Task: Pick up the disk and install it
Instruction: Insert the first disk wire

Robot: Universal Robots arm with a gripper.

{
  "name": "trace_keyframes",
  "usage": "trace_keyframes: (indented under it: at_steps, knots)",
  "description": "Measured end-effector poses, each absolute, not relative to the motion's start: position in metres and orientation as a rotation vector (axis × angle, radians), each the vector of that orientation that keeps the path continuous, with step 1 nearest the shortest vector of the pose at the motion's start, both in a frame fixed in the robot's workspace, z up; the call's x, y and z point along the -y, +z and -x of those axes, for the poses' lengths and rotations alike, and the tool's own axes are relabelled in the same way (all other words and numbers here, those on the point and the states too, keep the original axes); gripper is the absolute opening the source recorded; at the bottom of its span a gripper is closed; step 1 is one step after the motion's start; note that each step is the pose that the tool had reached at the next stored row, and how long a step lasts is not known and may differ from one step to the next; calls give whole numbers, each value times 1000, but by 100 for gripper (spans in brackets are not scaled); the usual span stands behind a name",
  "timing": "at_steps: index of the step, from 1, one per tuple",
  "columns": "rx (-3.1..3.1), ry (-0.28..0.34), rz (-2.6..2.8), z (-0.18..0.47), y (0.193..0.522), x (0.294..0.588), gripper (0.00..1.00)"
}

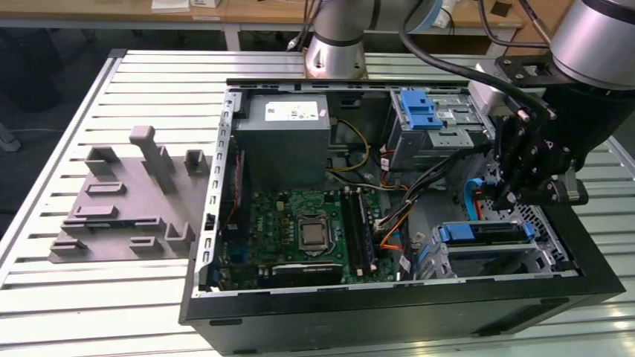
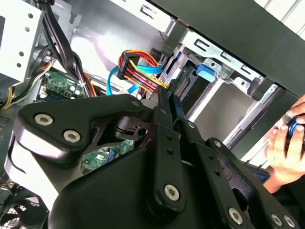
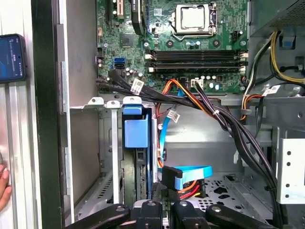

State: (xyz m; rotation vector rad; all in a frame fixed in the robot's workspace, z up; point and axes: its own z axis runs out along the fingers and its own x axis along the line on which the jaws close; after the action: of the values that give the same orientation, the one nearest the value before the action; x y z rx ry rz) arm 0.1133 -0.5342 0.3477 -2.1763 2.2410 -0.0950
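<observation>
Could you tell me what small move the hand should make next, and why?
Probably a slow, straight withdrawal out of the case. The disk already appears to sit in its cage, and the hand hangs close to the blue and orange cables, which a sideways move might snag.

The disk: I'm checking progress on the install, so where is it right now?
In the exterior view the disk sits edge-up in the drive cage at the open computer case's front corner, on the exterior view's right, just below the gripper and right of the motherboard.
</observation>
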Motion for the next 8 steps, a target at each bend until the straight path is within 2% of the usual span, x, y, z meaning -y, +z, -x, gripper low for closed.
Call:
trace_keyframes:
  at_steps: [6, 7, 8]
  knots:
    - [-2240, -93, 2175, -113, 349, 534, 17]
    - [-2240, -93, 2175, -113, 349, 534, 24]
    - [-2240, -93, 2175, -113, 349, 534, 24]
